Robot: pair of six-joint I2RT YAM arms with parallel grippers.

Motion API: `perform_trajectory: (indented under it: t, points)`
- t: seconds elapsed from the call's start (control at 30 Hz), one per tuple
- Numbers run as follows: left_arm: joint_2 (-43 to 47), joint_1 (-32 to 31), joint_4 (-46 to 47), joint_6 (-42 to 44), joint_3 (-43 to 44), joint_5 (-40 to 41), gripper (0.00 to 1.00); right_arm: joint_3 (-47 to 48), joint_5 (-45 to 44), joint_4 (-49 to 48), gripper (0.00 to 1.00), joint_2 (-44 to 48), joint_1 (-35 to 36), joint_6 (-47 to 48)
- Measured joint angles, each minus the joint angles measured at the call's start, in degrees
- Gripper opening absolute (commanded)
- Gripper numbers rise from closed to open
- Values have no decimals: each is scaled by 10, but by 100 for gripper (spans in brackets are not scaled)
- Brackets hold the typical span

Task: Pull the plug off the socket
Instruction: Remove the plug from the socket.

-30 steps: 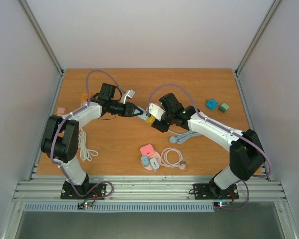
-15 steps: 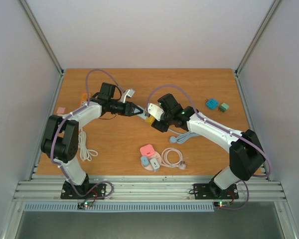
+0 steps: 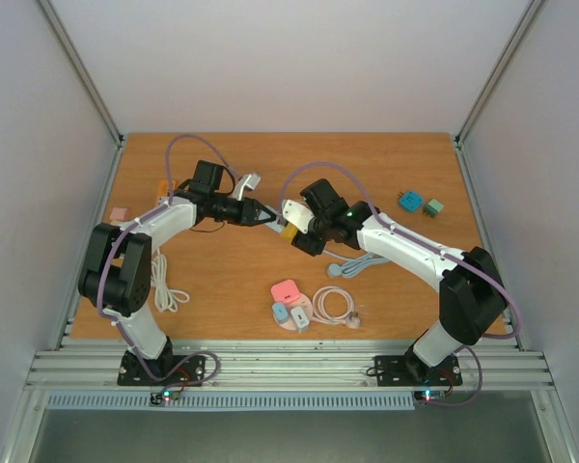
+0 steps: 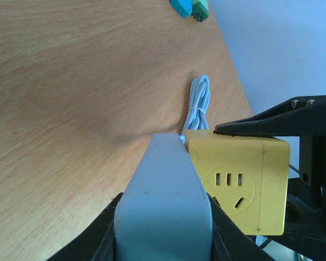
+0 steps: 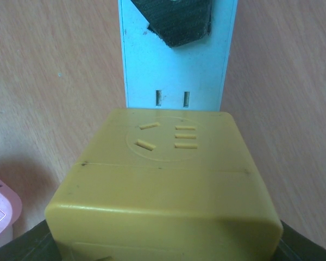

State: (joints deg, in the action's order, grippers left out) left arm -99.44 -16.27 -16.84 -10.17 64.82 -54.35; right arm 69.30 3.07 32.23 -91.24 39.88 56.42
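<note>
My left gripper (image 3: 267, 215) is shut on a pale grey-blue plug (image 4: 163, 196), which fills the space between its black fingers (image 4: 105, 231). The plug (image 5: 176, 70) meets the side of a yellow socket cube (image 5: 163, 185), and two slots show in the plug's face. My right gripper (image 3: 297, 231) is shut on the yellow cube (image 3: 289, 231) and holds it well above the table, facing the left gripper. One of its fingers (image 4: 277, 122) lies along the top of the cube (image 4: 242, 185).
A pink charger (image 3: 287, 290), small adapters (image 3: 291, 313) and a coiled cable (image 3: 336, 305) lie near the front. A white cable (image 3: 164, 285) lies at the left, another (image 3: 352, 265) under the right arm. Teal and green blocks (image 3: 420, 204) sit at the back right.
The right wrist has shifted slightly left and turned a little with the yellow cube. The left arm holds almost the same place. Both grips are unchanged.
</note>
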Motion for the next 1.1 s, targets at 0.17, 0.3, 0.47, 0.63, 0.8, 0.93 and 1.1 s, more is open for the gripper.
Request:
perform_trajectory:
  t: [0.17, 0.3, 0.47, 0.63, 0.8, 0.93, 1.1]
  points:
    - [0, 0, 0, 2, 0, -2, 0, -6, 3, -8, 1, 3, 0, 0]
    - [1, -1, -1, 2, 0, -3, 0, -10, 20, -8, 1, 7, -9, 0]
    - [2, -2, -1, 2, 0, -3, 0, -10, 43, -7, 1, 7, -20, 2]
    - [3, -2, 1, 1, 0, -1, 0, -21, 40, -21, 1, 12, -20, 3]
    - [3, -3, 9, 1, 0, 7, 0, -35, 25, -44, 1, 18, -18, 5]
    - [3, -3, 12, 2, 0, 15, 0, -38, 0, -55, 1, 18, -7, 5]
    - [7, -3, 8, 5, 1, 23, 0, -38, -28, -58, 1, 17, 7, 5]
